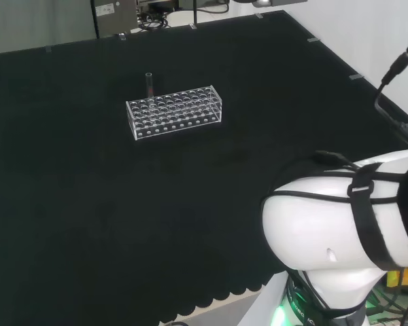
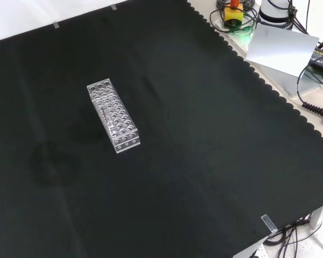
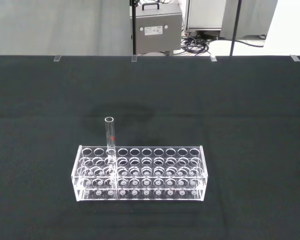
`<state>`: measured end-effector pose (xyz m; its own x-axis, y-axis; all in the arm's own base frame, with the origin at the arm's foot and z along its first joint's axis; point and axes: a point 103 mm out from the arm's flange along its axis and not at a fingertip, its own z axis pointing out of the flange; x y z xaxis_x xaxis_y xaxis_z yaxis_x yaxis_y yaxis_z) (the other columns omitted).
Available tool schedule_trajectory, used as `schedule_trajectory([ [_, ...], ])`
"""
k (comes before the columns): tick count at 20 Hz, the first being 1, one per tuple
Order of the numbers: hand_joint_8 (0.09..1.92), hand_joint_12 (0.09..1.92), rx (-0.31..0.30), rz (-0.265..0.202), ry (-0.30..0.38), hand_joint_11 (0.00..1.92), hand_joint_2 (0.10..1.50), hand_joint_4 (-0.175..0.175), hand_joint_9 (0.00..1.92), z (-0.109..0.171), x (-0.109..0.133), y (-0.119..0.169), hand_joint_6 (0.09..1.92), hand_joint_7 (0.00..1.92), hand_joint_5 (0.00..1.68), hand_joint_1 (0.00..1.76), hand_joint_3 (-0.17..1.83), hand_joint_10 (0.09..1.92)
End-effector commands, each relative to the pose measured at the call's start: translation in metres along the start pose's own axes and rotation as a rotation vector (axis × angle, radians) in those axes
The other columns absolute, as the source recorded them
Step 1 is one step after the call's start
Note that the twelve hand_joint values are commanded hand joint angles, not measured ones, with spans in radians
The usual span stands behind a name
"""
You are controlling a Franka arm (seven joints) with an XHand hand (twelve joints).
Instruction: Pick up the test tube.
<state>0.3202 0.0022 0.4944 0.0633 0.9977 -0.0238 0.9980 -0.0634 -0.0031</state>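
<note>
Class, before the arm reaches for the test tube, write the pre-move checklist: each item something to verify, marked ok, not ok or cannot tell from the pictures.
1. Test tube stands upright in the rack: ok.
2. Tube's top rises clear above the rack for grasping: ok.
3. Neighbouring rack holes hold no other tubes: ok.
4. Rack sits flat on the black cloth: ok.
5. Cloth around the rack free of other ware: ok.
6. Hand's fingers open and ready: cannot tell.
</note>
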Motion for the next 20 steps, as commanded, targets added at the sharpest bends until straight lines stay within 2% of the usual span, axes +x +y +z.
schedule_trajectory([
  [1,0.75,1.63,0.137,-0.090,-0.053,0.00,0.81,-0.056,0.00,0.034,0.021,0.067,0.10,0.00,0.12,0.55,0.41,0.86],
  [6,0.75,1.63,0.175,-0.115,-0.055,0.00,0.81,-0.056,0.00,0.050,0.034,0.098,0.09,0.00,0.12,0.56,0.41,0.86],
  [11,0.77,1.64,0.211,-0.129,-0.036,0.00,0.83,-0.059,0.00,0.070,0.037,0.126,0.09,0.00,0.14,0.56,0.38,0.91],
  [15,0.83,1.65,0.249,-0.137,-0.003,0.02,0.83,-0.065,0.01,0.086,0.038,0.152,0.09,0.02,0.17,0.58,0.37,0.96],
  [20,0.86,1.64,0.270,-0.144,0.034,0.05,0.83,-0.074,0.04,0.100,0.045,0.187,0.09,0.08,0.20,0.62,0.36,0.99],
])
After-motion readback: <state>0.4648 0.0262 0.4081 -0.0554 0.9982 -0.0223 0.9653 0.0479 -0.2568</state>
